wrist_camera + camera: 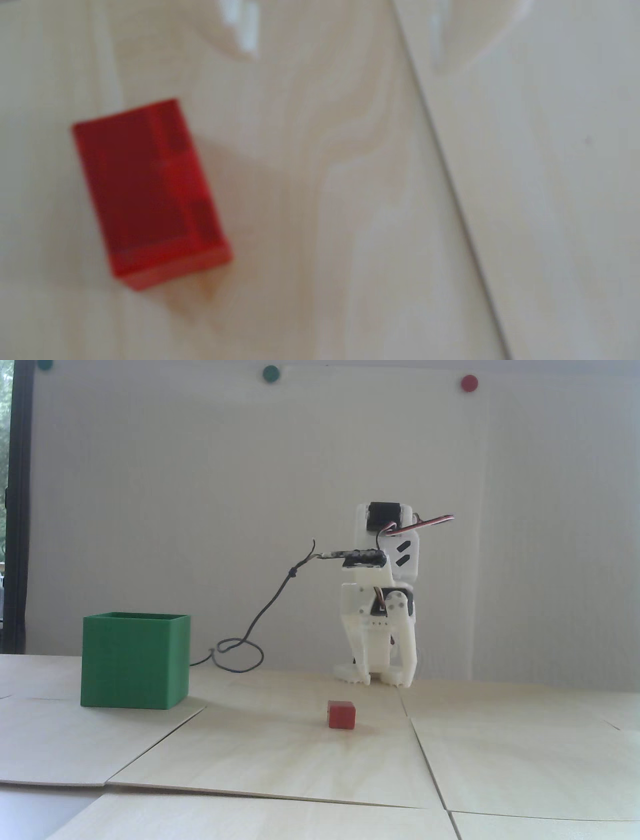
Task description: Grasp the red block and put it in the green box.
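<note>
The red block is a small cube sitting on the pale wooden table, in front of the arm. In the wrist view the red block lies left of centre, blurred. My white gripper points straight down with its tips near the table, behind the block and slightly to its right, not touching it. Its jaws stand apart and hold nothing. In the wrist view the gripper shows only as two blurred white fingertips at the top edge. The green box stands open-topped at the left, well away from the block.
A black cable runs from the arm down to the table behind the box. The table is made of plywood panels with a seam right of the block. Green and red dots are on the white wall.
</note>
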{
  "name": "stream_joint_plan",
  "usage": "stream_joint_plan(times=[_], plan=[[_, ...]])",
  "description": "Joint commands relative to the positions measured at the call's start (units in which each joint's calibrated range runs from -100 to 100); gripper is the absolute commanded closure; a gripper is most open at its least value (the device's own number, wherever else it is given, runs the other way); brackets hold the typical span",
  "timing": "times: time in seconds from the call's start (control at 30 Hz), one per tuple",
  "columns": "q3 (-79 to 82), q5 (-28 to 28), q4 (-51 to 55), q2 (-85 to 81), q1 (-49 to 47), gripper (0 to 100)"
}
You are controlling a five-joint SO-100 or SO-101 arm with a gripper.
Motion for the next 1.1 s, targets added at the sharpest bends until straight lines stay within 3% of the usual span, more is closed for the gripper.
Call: stream_joint_plan(times=[0.0, 0.83, 1.07], plan=[[-11.1, 1.8, 5.0, -0.2, 0.8, 82], [-12.9, 5.5, 7.9, 0.9, 3.9, 82], [-24.4, 5.6, 8.6, 9.4, 3.6, 82]])
